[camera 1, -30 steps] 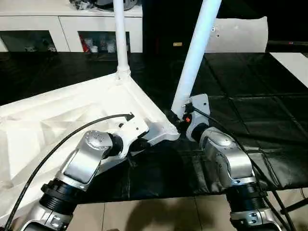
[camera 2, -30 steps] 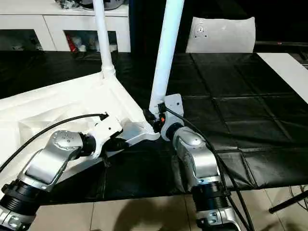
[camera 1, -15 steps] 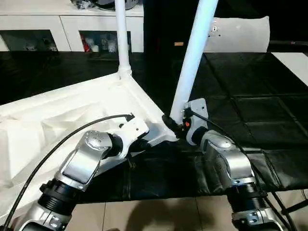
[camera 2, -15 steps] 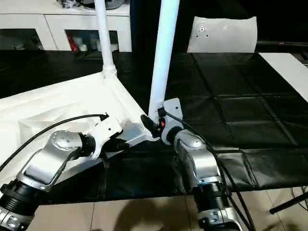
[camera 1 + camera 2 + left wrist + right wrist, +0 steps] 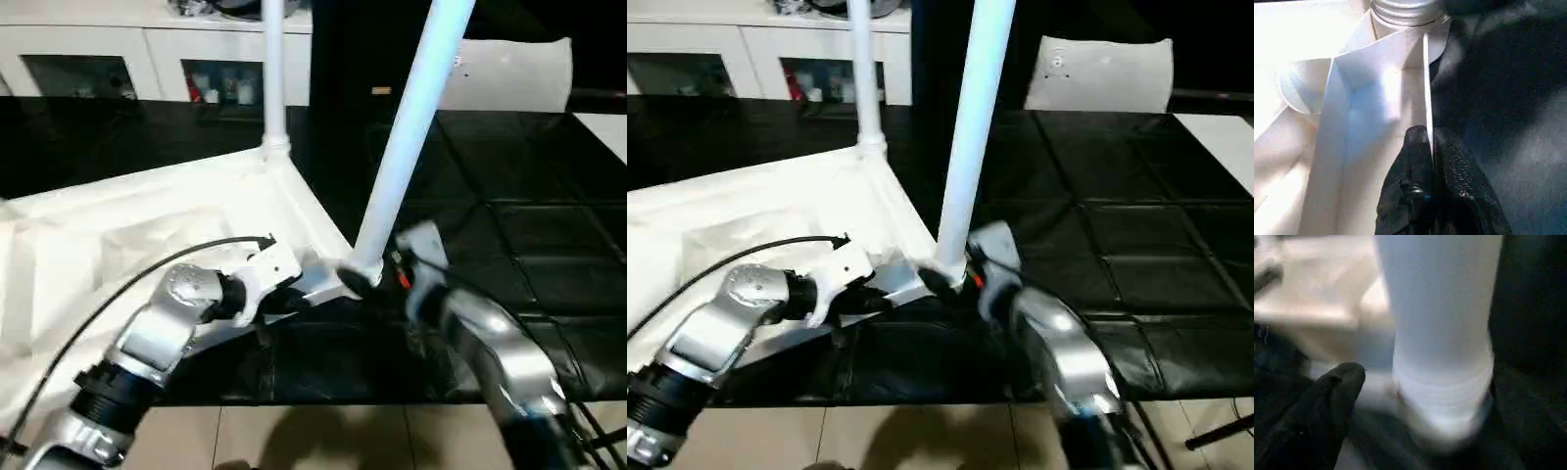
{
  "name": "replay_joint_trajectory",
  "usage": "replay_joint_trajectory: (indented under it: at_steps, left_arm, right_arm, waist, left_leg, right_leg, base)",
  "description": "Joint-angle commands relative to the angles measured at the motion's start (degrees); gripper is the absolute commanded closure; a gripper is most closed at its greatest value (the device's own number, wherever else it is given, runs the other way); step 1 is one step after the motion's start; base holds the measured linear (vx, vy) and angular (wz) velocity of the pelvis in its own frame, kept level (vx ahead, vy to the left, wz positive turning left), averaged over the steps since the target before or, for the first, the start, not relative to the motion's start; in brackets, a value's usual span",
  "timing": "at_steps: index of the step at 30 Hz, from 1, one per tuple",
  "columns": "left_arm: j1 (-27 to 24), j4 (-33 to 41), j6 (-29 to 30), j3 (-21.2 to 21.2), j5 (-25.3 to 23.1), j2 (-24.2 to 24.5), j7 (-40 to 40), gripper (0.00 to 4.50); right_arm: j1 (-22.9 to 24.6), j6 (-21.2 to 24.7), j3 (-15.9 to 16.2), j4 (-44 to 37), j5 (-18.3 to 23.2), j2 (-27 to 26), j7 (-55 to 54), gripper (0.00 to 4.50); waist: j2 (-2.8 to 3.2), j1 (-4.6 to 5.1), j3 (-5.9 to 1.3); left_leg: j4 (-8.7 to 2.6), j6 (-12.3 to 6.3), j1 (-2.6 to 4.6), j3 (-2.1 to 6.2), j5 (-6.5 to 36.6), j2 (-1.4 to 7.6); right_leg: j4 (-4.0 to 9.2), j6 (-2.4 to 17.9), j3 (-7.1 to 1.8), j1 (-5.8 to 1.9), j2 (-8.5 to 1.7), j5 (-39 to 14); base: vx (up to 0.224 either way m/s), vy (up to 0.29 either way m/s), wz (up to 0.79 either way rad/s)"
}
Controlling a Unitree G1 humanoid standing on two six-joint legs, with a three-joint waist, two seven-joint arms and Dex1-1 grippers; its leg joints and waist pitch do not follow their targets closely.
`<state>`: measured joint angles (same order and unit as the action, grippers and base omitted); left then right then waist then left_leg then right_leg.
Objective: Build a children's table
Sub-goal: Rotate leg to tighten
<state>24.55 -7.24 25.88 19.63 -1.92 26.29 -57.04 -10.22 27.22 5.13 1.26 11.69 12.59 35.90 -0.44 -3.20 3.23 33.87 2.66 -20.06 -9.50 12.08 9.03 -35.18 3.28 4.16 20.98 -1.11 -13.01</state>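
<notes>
While left gripper pinches top rim, near leg rises toward 1 o'clock, just at 10 o'clock of right gripper; spread wide, empty.

White table top and legs; black quilted mat

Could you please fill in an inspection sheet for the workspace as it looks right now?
Surface: black quilted mat.
Job's things: white table top lies underside up; far leg upright in its corner; near leg leans in the near corner socket.
Clutter: nothing seen.
Claws: left claw pinches the top's edge wall; right claw open beside the near leg's base.
Cables: black cable over left forearm.
Surroundings: white cabinet, white sheet behind.
</notes>
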Motion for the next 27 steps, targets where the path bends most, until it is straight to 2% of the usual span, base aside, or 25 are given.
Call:
replay_joint_trajectory:
  at_steps: [1,2,5,6,7,10,13,16,19,22,24,27]
  left_arm:
    - [1.61,-2.09,-4.63,0.88,-0.12,1.89,-3.47,4.50]
    - [1.65,-2.33,-4.92,0.99,-0.09,2.09,-3.82,4.50]
    - [2.13,-4.14,-7.34,1.52,-0.47,3.00,-5.32,4.50]
    - [2.30,-4.70,-8.21,1.80,-0.59,3.34,-5.96,4.50]
    - [2.56,-5.30,-9.28,2.22,-0.59,3.69,-6.96,4.50]
    - [3.00,-6.36,-11.45,3.01,-0.26,4.23,-9.17,4.50]
    - [3.40,-7.47,-14.12,3.92,0.11,4.69,-11.97,4.50]
    - [3.59,-7.86,-15.69,4.50,0.82,4.73,-14.37,4.50]
    - [3.87,-8.25,-17.34,5.15,1.09,4.94,-16.52,4.50]
    - [4.07,-8.17,-17.97,5.64,1.40,5.20,-18.04,4.50]
    - [4.81,-8.48,-18.92,6.06,1.96,5.44,-20.36,4.50]
    - [5.34,-8.88,-20.17,6.67,1.55,5.70,-21.88,4.50]
  right_arm:
    - [1.68,-0.10,0.48,-2.30,0.22,2.23,1.93,0.04]
    - [1.89,-0.21,0.50,-2.47,0.13,2.58,2.07,0.04]
    - [3.00,-0.27,-0.33,-3.55,0.62,3.92,2.98,0.04]
    - [3.39,-0.19,-0.71,-4.03,0.82,4.39,3.25,0.04]
    - [3.75,-0.29,-1.13,-4.58,0.98,5.13,3.39,0.04]
    - [4.22,-0.71,-1.80,-5.67,1.29,6.74,4.11,0.04]
    - [4.21,0.63,-1.88,-7.09,3.14,9.01,7.53,0.04]
    - [3.81,-0.18,-0.75,-7.73,4.54,11.57,12.54,0.04]
    - [3.20,-1.06,0.20,-7.79,4.91,13.34,15.78,0.04]
    - [2.63,-1.36,0.85,-7.45,5.13,14.56,17.58,0.04]
    - [1.17,-2.42,1.75,-5.83,4.52,16.33,19.72,0.04]
    - [-0.06,-3.76,2.54,-4.36,3.53,16.95,20.90,0.04]
  waist:
    - [0.36,-0.16,-3.01]
    - [0.28,-0.40,-3.07]
    - [0.44,-0.29,-2.96]
    - [0.47,-0.37,-3.05]
    - [0.25,-0.34,-3.16]
    - [0.47,-0.54,-3.16]
    - [0.21,-0.68,-3.25]
    - [0.17,-0.93,-3.24]
    - [0.24,-1.57,-3.27]
    - [0.15,-2.14,-3.36]
    - [-0.04,-2.35,-3.40]
    - [-0.08,-2.44,-3.28]
  left_leg:
    - [-3.63,-3.67,-0.07,1.80,4.57,4.55]
    - [-3.62,-3.46,0.00,1.89,4.52,4.60]
    - [-3.62,-3.36,0.06,1.80,5.10,4.62]
    - [-3.64,-3.38,0.01,1.86,4.62,4.73]
    - [-3.62,-3.42,0.09,1.83,4.39,4.81]
    - [-3.59,-3.77,0.05,1.93,3.52,4.82]
    - [-3.47,-4.29,0.01,1.81,3.40,4.72]
    - [-3.36,-4.61,0.03,1.69,3.53,4.79]
    - [-3.37,-4.66,0.17,1.68,3.46,4.90]
    - [-3.39,-4.60,0.39,1.65,3.12,5.11]
    - [-3.38,-4.78,0.25,1.62,2.61,5.01]
    - [-3.37,-4.43,0.38,1.50,3.48,5.05]
  right_leg:
    - [5.26,6.42,-4.48,-2.62,-7.87,-9.68]
    - [5.21,5.95,-4.47,-2.72,-7.92,-10.21]
    - [5.38,6.60,-4.45,-2.50,-7.90,-10.62]
    - [5.18,6.66,-4.48,-2.58,-7.92,-9.72]
    - [5.03,6.81,-4.46,-2.59,-7.90,-8.97]
    - [4.79,7.52,-4.40,-2.63,-7.99,-6.78]
    - [4.66,7.69,-4.43,-2.87,-8.00,-5.50]
    - [4.70,7.87,-4.39,-2.79,-8.04,-6.14]
    - [4.75,7.67,-4.32,-2.67,-8.07,-6.86]
    - [4.37,8.17,-4.34,-2.54,-8.11,-5.25]
    - [4.21,8.40,-4.21,-2.67,-8.13,-4.50]
    - [4.42,8.23,-4.24,-2.50,-8.24,-6.62]
  base:
    - [0.000,0.000,0.00]
    - [0.000,0.000,0.00]
    - [0.000,0.000,0.00]
    - [0.000,0.000,0.00]
    - [0.000,0.000,0.00]
    - [0.000,0.000,0.00]
    - [0.000,0.000,0.00]
    - [0.000,0.000,0.00]
    - [0.000,0.000,0.00]
    - [0.000,0.000,0.00]
    - [0.000,0.000,0.00]
    - [0.000,0.000,0.00]
